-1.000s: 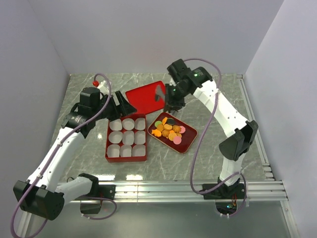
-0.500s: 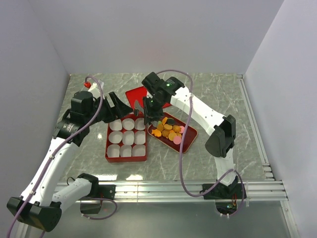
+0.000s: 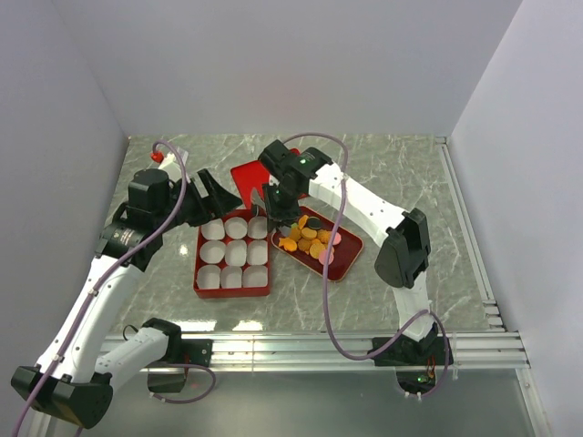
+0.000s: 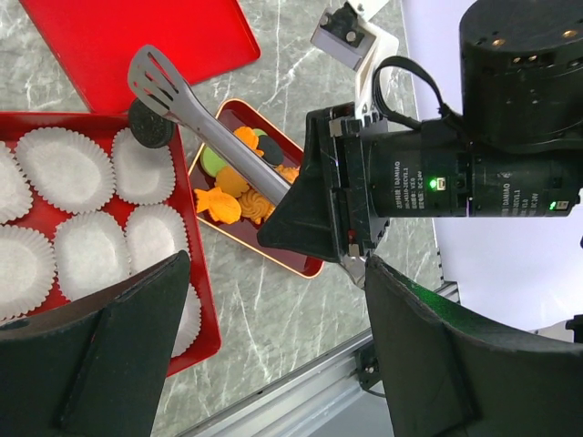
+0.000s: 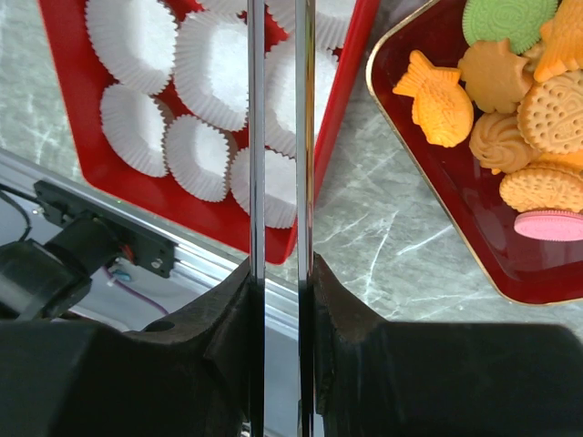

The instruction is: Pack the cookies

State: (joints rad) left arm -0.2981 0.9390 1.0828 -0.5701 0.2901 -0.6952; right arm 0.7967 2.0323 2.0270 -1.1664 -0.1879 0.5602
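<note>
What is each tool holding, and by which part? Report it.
Right tool pinches the grey metal tongs by their handle end; their slotted tips clamp a black round cookie. Left tool holds nothing.

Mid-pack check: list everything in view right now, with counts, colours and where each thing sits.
table: one, grey marble, under everything
box: one, red, left of centre
paper cups: nine, white, three-by-three in the box
dish: one, dark red, right of the box
cookies: overlapping pile, orange, green, pink, black, in the dish
black cookie: one, at the tongs' tip, above the box's far right corner
tongs: one, metal
flat panel: one, red, behind the box
left gripper: open, empty, by the box's far edge
right gripper: shut on the tongs
</note>
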